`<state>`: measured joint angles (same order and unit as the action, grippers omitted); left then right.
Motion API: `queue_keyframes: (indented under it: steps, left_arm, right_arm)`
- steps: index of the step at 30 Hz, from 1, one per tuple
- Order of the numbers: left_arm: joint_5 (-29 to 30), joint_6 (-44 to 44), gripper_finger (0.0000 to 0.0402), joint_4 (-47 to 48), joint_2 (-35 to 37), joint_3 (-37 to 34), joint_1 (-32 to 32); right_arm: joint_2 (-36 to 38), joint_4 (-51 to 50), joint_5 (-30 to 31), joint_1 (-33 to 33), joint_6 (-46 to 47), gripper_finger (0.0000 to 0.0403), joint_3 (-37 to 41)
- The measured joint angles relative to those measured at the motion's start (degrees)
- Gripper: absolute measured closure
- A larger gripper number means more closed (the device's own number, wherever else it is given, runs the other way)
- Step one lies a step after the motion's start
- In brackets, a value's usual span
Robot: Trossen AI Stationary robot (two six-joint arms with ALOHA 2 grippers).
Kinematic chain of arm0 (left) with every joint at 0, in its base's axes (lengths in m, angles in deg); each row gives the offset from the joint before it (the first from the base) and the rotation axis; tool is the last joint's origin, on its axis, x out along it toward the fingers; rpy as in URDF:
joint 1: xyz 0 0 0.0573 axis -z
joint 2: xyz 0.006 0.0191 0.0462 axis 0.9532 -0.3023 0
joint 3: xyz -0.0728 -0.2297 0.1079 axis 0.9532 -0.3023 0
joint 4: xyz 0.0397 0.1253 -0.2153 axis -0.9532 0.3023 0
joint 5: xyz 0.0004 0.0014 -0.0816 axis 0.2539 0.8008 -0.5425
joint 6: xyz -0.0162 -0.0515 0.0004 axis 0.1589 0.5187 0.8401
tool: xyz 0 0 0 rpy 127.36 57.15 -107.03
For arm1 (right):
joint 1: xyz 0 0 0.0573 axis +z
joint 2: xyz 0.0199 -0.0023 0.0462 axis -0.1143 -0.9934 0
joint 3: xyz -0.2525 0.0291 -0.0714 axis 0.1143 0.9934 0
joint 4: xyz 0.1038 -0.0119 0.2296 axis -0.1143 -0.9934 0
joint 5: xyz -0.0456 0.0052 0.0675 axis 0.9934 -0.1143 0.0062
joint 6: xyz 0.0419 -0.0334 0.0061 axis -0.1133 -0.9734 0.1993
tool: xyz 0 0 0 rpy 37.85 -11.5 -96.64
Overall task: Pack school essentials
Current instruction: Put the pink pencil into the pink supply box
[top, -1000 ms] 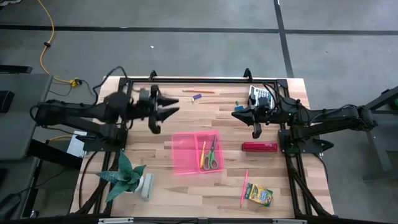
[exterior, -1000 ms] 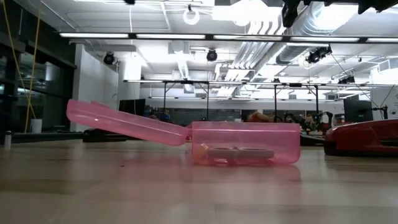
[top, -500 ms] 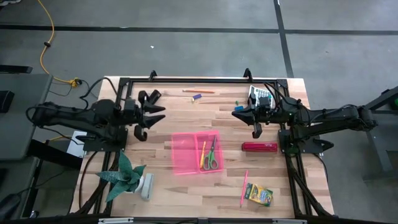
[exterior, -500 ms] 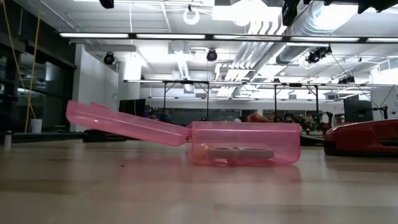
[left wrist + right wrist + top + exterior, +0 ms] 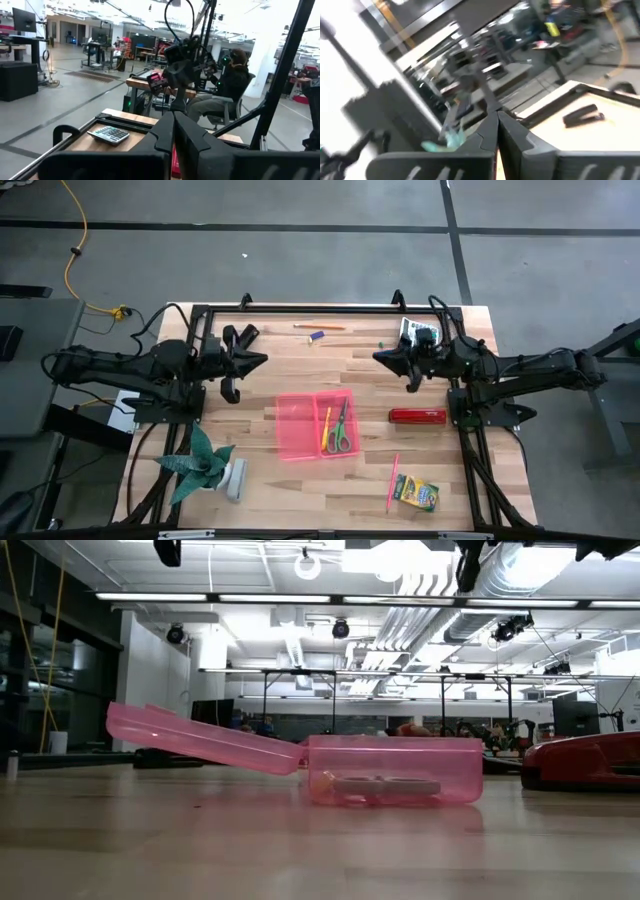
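Note:
An open pink box (image 5: 314,426) lies mid-table, its lid (image 5: 200,738) folded out flat toward the left. Green-handled scissors (image 5: 341,429) and a yellow pencil (image 5: 326,428) lie in its right half. Loose on the table are an orange pencil (image 5: 318,327), a blue eraser (image 5: 318,335), a green eraser (image 5: 381,343), a pink pencil (image 5: 392,482) and a crayon box (image 5: 415,492). My left gripper (image 5: 264,360) hovers shut and level, left of the box. My right gripper (image 5: 377,359) hovers shut and level, to the box's far right. Neither gripper holds anything.
A red stapler (image 5: 417,416) lies right of the box, and a calculator (image 5: 415,330) sits at the far right. A potted plant (image 5: 205,465) stands at the near left. A black frame (image 5: 320,309) rims the table. A person (image 5: 227,87) sits beyond the right side.
My left gripper has drawn back toward the table's left edge, sunk a little, and shut from partly open, on nothing. My right gripper has stayed in place and rolled about its own axis. Nothing on the table has moved.

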<state>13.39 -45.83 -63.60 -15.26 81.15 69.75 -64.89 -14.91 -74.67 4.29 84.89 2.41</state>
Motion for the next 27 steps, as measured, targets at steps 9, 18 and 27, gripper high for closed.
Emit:
queue_keyframes:
  steps: [9, 18, 27]
  left_arm:
    - [1.6, 0.7, 0.0401, 0.0, 0.0, 0.0, 0.0]
    - [2.8, 1.1, 0.0401, 0.0, 0.0, 0.0, 0.0]
    - [2.7, 1.1, 0.0401, 0.0, 0.0, 0.0, 0.0]
  right_arm:
    - [-4.4, -13.3, -2.3, 5.6, 17.5, 0.0325, -0.3]
    - [-16.3, -54.9, -11.8, 21.4, 41.7, 0.0223, -12.2]
    - [-30.2, -63.0, -10.9, 32.3, 76.4, 0.0222, -13.2]
